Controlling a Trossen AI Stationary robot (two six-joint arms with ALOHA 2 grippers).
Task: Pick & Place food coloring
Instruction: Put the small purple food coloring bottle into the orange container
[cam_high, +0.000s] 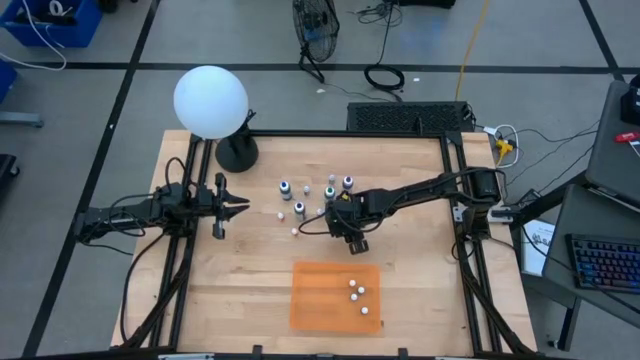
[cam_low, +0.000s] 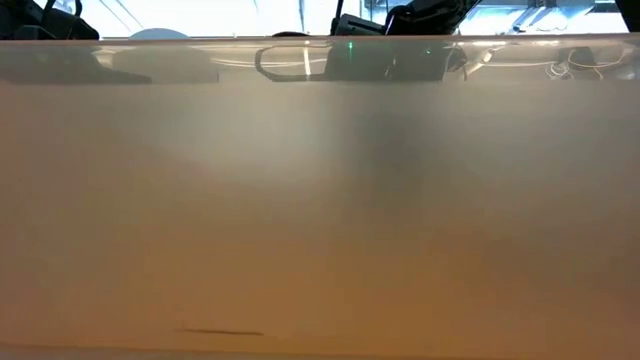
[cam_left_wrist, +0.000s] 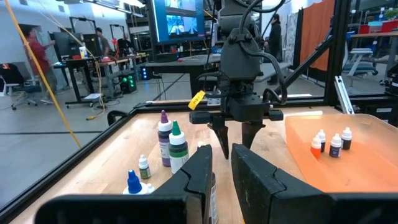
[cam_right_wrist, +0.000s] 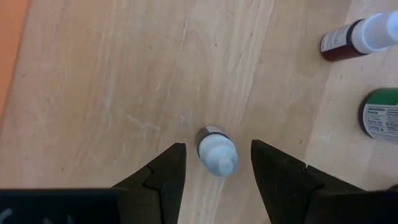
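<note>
- The surface (cam_right_wrist: 112, 81) is seen as pale wood, matt, with fine grain and faint scratches.
- The mat (cam_high: 320, 295) is seen as flat, matt orange.
- The bottle (cam_right_wrist: 217, 151) appears as smooth plastic.
- The right tool (cam_right_wrist: 217, 171) is finished in matt black.

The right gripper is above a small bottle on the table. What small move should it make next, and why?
Probably lower straight down and then close. In the right wrist view the right gripper is open, with the small white-capped bottle standing upright between its fingers, not yet gripped. Four bottles already stand on the orange mat, so this one likely goes there next. The left gripper waits, slightly open, at the table's left.
</note>
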